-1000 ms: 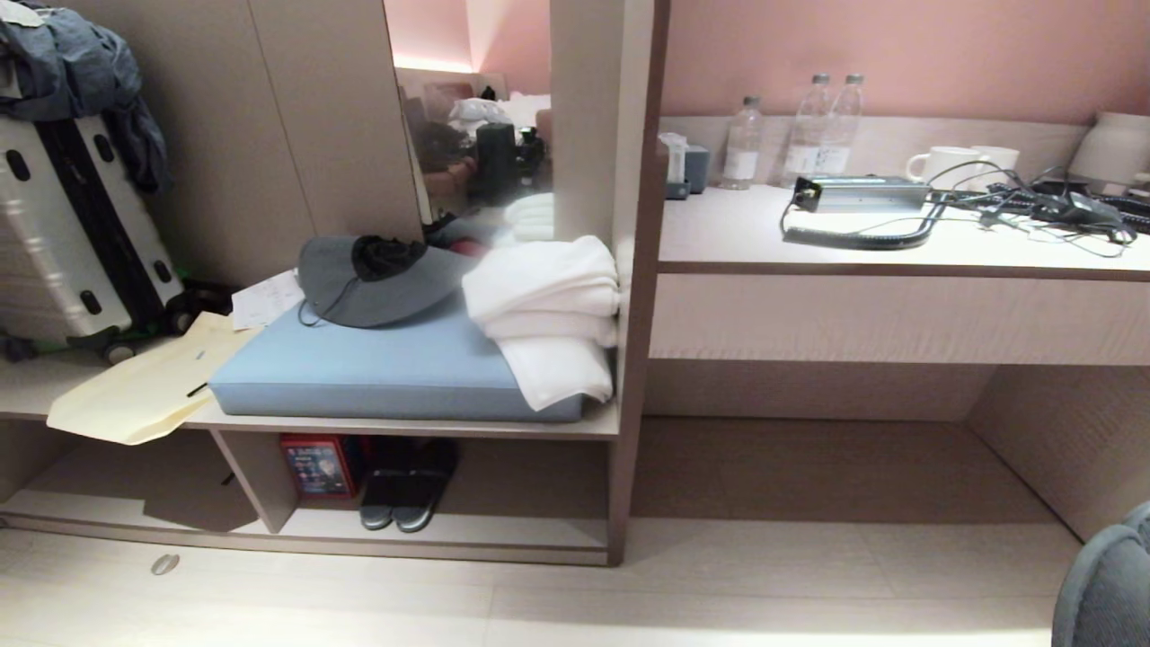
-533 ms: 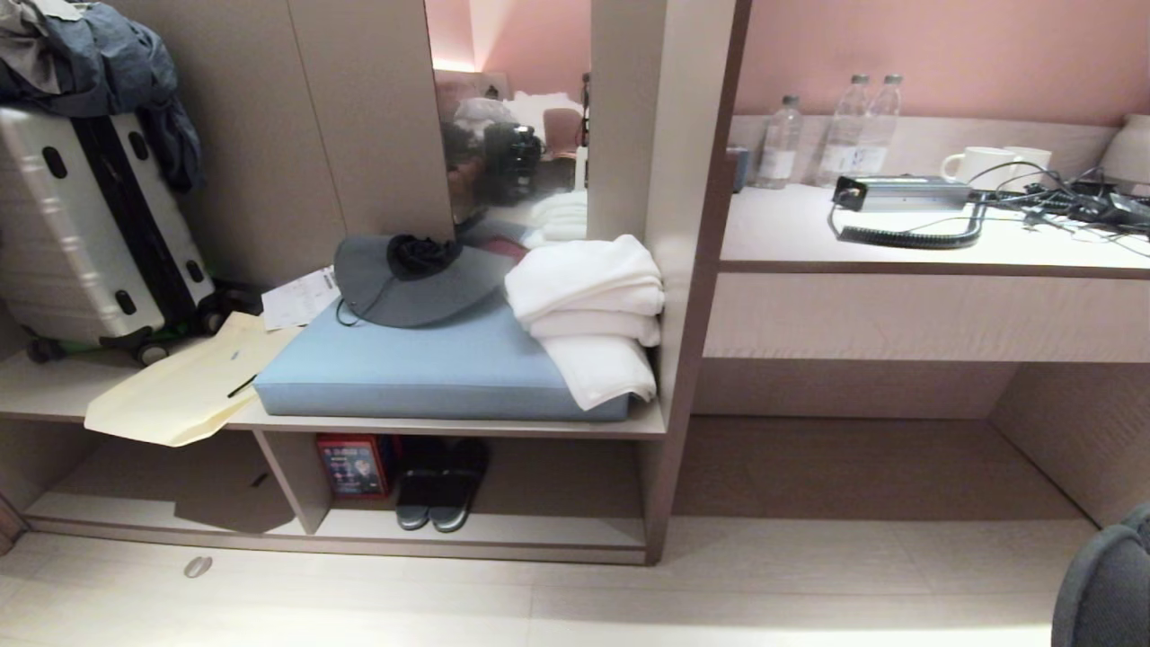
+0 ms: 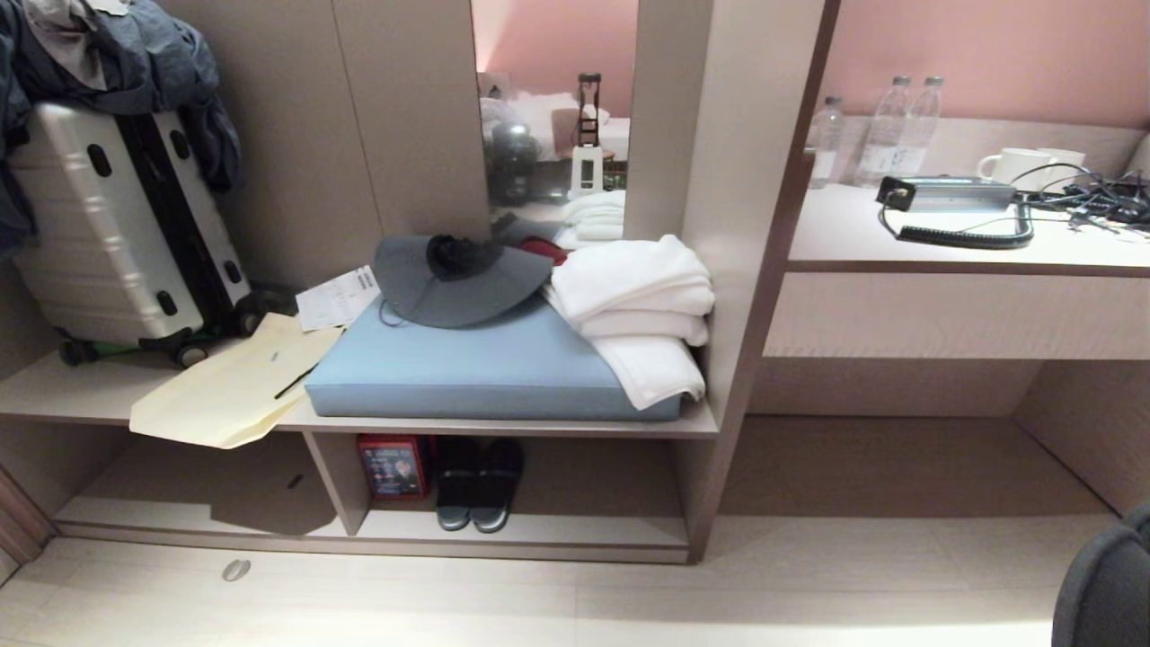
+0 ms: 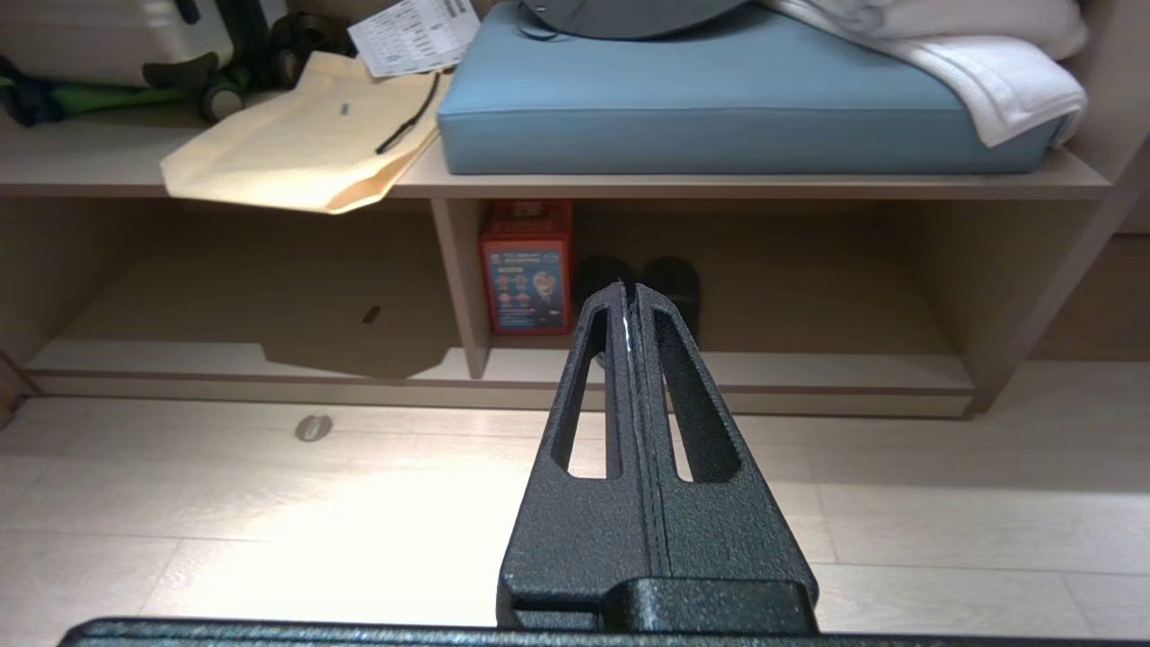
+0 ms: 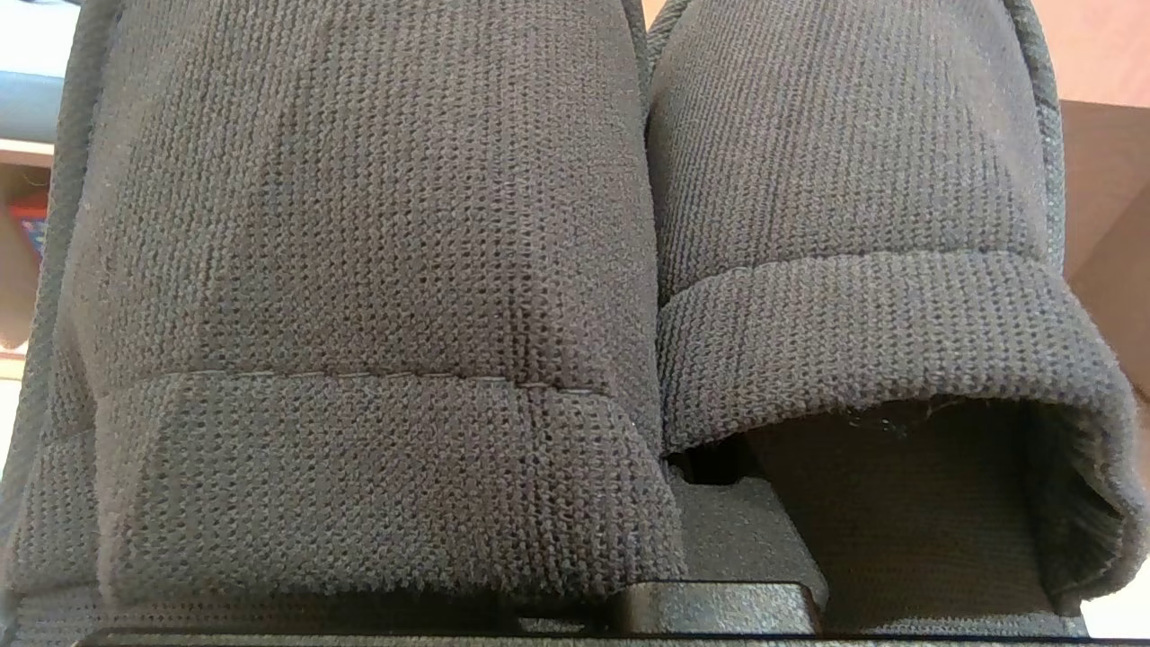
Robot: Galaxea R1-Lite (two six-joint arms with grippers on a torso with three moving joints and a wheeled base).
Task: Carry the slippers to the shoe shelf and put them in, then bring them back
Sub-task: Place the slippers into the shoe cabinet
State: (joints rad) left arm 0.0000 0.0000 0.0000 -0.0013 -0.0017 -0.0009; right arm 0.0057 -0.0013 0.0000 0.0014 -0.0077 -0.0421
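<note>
Right wrist view: filled almost edge to edge by the slippers (image 5: 377, 270), two dark knit toe bands side by side and touching, seated over the right gripper (image 5: 723, 530). Only a black stub of that gripper visible beneath them. Jaws hidden by the fabric; taken as closed, gripping the pair.

Head view: same slippers (image 3: 1110, 584) visible only as a dark rounded shape at the lower right corner, above the floor (image 3: 809, 593) and well apart from the shoe shelf (image 3: 575, 532). Not yet in the shelf.

Left wrist view: left gripper (image 4: 626, 301) with jaws pressed together, nothing between them, pointing toward the shelf's right compartment. Not visible in the head view.

In that compartment, in both head and left wrist views: red box (image 3: 393, 465) against the upright divider (image 3: 337, 476). Just beside it, a second dark pair (image 3: 476, 490) with paler toe edges, toes outward.

On the board above: blue cushion (image 3: 494, 368) carrying a grey hat (image 3: 458, 288) and folded white towels (image 3: 638, 305). To the left, a cream paper bag (image 3: 229, 391) overhanging the edge and a suitcase (image 3: 117, 216).

Head view alone: counter (image 3: 970, 252) to the right, with water bottles (image 3: 885, 126), mugs (image 3: 1020, 166) and a coiled cable (image 3: 961, 238).
</note>
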